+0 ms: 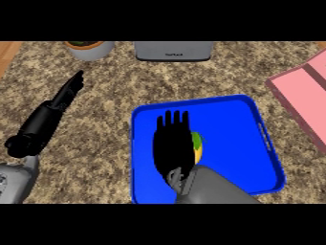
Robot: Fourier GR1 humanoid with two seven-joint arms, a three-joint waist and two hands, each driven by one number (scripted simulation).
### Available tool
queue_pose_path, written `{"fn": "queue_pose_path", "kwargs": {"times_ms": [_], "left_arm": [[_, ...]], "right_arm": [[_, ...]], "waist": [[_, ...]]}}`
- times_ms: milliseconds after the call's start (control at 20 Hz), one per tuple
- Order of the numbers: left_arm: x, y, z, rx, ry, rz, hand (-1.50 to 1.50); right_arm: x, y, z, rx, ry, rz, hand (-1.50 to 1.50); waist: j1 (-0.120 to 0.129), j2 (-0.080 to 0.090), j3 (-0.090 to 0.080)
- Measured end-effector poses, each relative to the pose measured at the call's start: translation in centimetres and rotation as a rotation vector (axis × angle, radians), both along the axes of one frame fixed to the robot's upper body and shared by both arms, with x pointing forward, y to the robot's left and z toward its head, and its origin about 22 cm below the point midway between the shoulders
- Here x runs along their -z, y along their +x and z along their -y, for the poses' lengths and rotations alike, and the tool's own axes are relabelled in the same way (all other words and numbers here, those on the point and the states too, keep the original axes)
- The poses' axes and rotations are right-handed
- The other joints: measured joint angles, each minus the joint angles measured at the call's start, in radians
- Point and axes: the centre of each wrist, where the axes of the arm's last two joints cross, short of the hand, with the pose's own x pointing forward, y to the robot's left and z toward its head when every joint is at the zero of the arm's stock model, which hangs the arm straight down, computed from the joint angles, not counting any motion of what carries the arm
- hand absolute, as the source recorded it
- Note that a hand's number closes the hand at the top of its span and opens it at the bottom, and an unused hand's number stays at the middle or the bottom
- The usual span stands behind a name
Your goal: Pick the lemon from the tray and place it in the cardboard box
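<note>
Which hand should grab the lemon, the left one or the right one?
Probably the right hand. It hangs open over the blue tray, right beside the lemon. The left hand is off the tray, over the counter, fingers straight.

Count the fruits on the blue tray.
1: a lemon on the blue tray, mostly covered by the right hand. More could be hidden beneath it.

Light is even and fairly bright across the frame, with no glare or hot spots on the speckled brown-grey stone counter (pixel 193 81). The glossy blue square tray (pixel 243 143) at centre shows flat, saturated colour and no cast shadow; the black right hand (pixel 171 143) above it reads as a featureless dark shape
</note>
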Motion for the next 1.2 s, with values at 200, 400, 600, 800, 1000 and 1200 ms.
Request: {"fn": "queue_pose_path", "kwargs": {"times_ms": [200,400,600,800,1000,1200], "left_arm": [[-0.1,0.7,0.1,-0.008,0.001,0.002,0.00],[-0.4,0.2,-0.2,-0.009,0.000,0.004,0.00],[0.0,-0.1,-0.2,-0.003,0.001,0.004,0.00],[0.3,0.0,0.0,-0.005,0.001,-0.001,0.00],[0.3,-0.5,0.1,-0.001,0.004,0.006,0.00],[0.2,0.2,-0.3,-0.004,0.004,0.005,0.00]], "right_arm": [[1.5,-0.2,0.5,0.011,-0.010,-0.020,-1.50],[1.7,0.1,1.2,0.024,-0.001,-0.029,-1.50],[3.1,0.6,1.8,0.054,-0.046,-0.028,-1.50],[3.2,0.9,2.5,0.074,-0.055,-0.009,-1.50],[4.5,1.3,3.1,0.097,-0.058,-0.021,-1.50],[5.2,1.8,3.6,0.072,-0.057,-0.041,1.50]], "waist": [[-0.002,0.001,0.000],[-0.002,0.000,0.000],[-0.001,0.001,0.000],[-0.003,0.001,0.000],[-0.001,0.001,0.000],[-0.002,0.001,0.000]]}}
